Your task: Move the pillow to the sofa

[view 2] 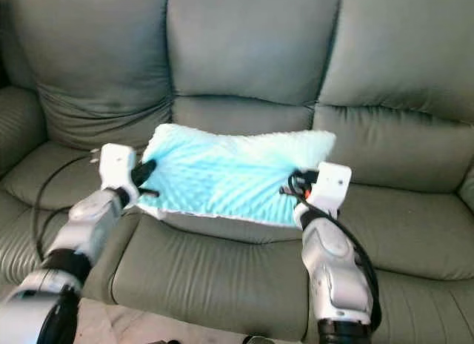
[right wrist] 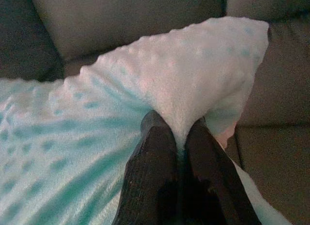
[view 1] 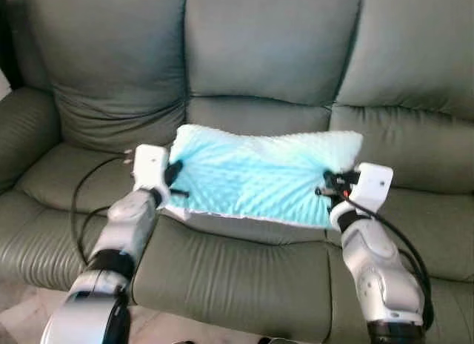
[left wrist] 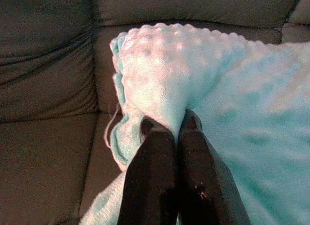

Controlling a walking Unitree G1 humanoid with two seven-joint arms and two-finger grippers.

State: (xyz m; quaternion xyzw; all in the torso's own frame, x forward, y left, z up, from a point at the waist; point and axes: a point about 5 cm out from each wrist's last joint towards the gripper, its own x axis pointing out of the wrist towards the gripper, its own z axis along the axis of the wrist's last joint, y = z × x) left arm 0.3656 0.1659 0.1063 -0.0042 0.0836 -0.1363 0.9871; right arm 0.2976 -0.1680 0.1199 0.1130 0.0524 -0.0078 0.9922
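Observation:
A light turquoise dimpled pillow (view 1: 259,173) hangs stretched between my two grippers, just above the middle seat cushion of a grey-green leather sofa (view 1: 244,277). My left gripper (view 1: 175,173) is shut on the pillow's left edge; in the left wrist view its black fingers (left wrist: 150,152) pinch a fold of the fabric (left wrist: 164,84). My right gripper (view 1: 329,184) is shut on the pillow's right edge, and the right wrist view has its fingers (right wrist: 155,152) clamped on a corner of the pillow (right wrist: 193,74).
The sofa's back cushions (view 1: 266,40) rise right behind the pillow. A rounded armrest (view 1: 22,129) stands at the far left. A black cable (view 1: 81,203) loops from my left arm over the left seat cushion. Pale floor (view 1: 29,314) shows at the sofa's front edge.

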